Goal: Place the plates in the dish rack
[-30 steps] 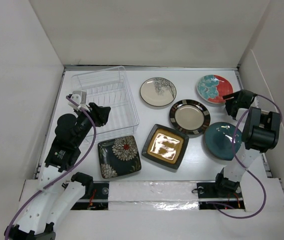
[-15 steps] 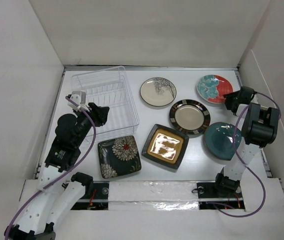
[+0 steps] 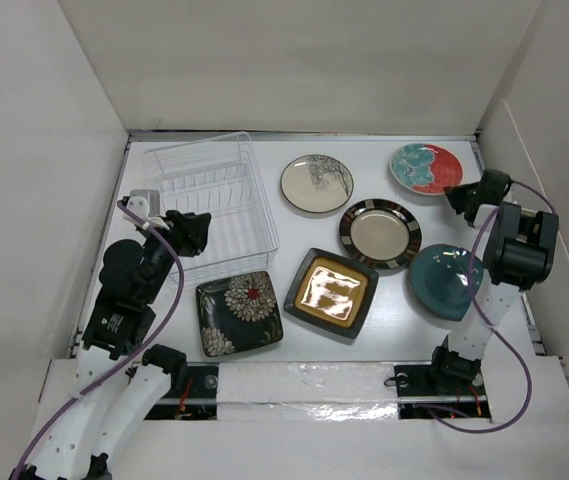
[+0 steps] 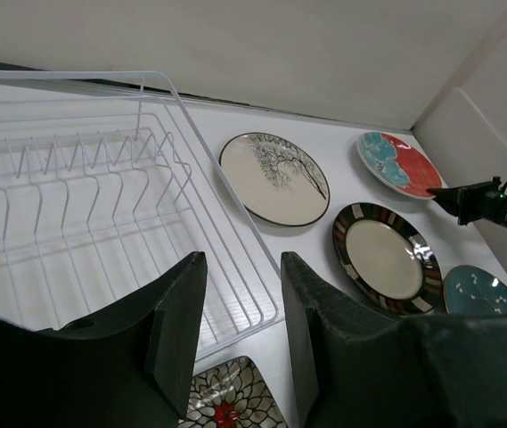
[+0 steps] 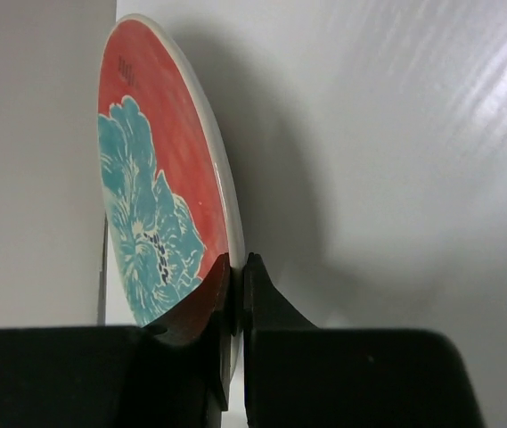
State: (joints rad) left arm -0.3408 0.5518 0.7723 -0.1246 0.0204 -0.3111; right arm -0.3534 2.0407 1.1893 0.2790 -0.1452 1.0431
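Observation:
My right gripper [image 3: 456,194] [image 5: 237,267] is shut on the near rim of the teal-red plate [image 3: 424,167] [image 5: 159,178] at the far right, and the plate is tilted off the table. The clear dish rack [image 3: 209,190] [image 4: 75,223] stands at the far left with nothing in it. My left gripper [image 3: 196,228] [image 4: 240,260] hangs open over the rack, holding nothing. Flat on the table lie the cream branch plate [image 3: 316,183], the striped-rim plate [image 3: 380,234], the plain teal plate [image 3: 446,281], the amber square plate [image 3: 331,291] and the dark floral square plate [image 3: 239,312].
White walls close in the table on the left, back and right; the right wall [image 3: 554,200] stands close behind the right arm. The floral square plate lies just in front of the rack's near edge.
My right gripper closed on the teal-red plate's rim, and the plate shifted slightly towards the back and tilted up. The left arm drew a little to the left.

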